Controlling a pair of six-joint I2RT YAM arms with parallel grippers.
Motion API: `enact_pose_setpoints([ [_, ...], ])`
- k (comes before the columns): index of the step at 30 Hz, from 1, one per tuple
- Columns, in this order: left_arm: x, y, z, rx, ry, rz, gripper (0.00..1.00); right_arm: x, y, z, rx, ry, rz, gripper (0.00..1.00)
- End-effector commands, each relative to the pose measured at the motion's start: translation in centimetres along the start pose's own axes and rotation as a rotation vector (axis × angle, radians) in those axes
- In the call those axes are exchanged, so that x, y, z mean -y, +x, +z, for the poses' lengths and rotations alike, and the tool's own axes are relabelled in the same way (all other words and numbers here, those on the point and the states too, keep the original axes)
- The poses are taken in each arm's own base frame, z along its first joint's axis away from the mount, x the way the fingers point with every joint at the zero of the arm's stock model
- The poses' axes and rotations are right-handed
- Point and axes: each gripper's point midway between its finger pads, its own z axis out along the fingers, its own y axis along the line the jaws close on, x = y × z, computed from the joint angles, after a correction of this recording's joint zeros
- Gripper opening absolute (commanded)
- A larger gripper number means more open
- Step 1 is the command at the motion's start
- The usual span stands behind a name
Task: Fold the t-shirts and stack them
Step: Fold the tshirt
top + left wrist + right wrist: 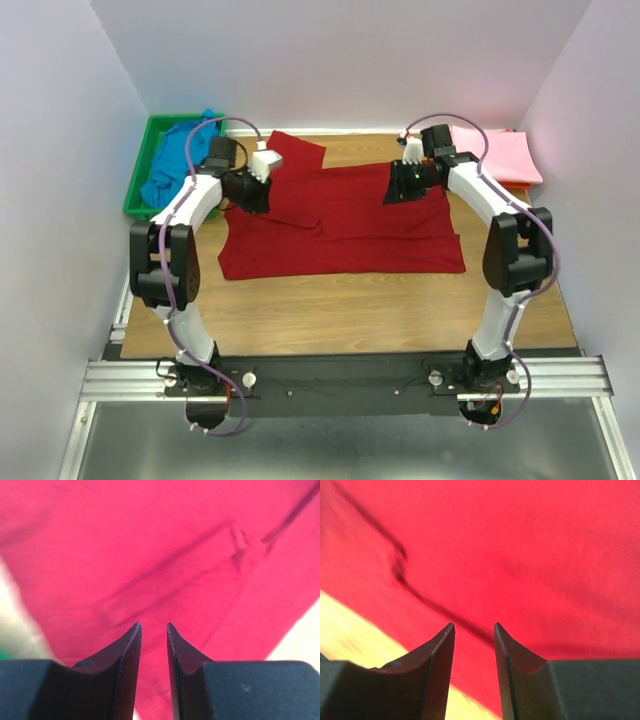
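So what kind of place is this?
Probably a robot test booth, not a house: plain white walls box in a wooden table, and two robot arms are bolted to a metal rail.

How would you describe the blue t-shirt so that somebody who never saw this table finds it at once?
Start at the wooden table and go to its far left corner, where a green bin stands. The blue t-shirt lies crumpled inside that bin. It alone is bright blue: the dark red t-shirt is spread mid-table, the pink t-shirt lies flat far right.
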Motion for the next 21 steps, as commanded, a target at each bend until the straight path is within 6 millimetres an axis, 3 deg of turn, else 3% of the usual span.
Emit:
enact_pose_setpoints([
  [1,1.8,3.2,2.1,-0.108,-0.014,-0.018,0.34,2.8,9.6,-2.4,-0.29,0.142,-0.157,0.41],
  [4,2.9,3.3,3.1,-0.114,-0.022,-0.008,0.34,3.9,11.4,-3.9,-0.322,0.203,-0.207,0.4],
  [5,3.0,3.5,3.5,-0.114,-0.028,-0.011,0.34,4.2,12.6,-3.9,-0.349,0.213,-0.21,0.4],
  [9,2.7,3.9,4.9,-0.135,-0.051,-0.03,0.34,5.6,14.4,-3.5,-0.396,0.254,-0.213,0.38],
  [15,1.4,5.0,6.9,-0.181,-0.096,-0.054,0.32,7.6,16.1,-1.8,-0.441,0.299,-0.198,0.35],
  [21,1.2,5.2,7.9,-0.184,-0.101,-0.065,0.32,8.3,16.8,-1.2,-0.466,0.318,-0.181,0.33],
])
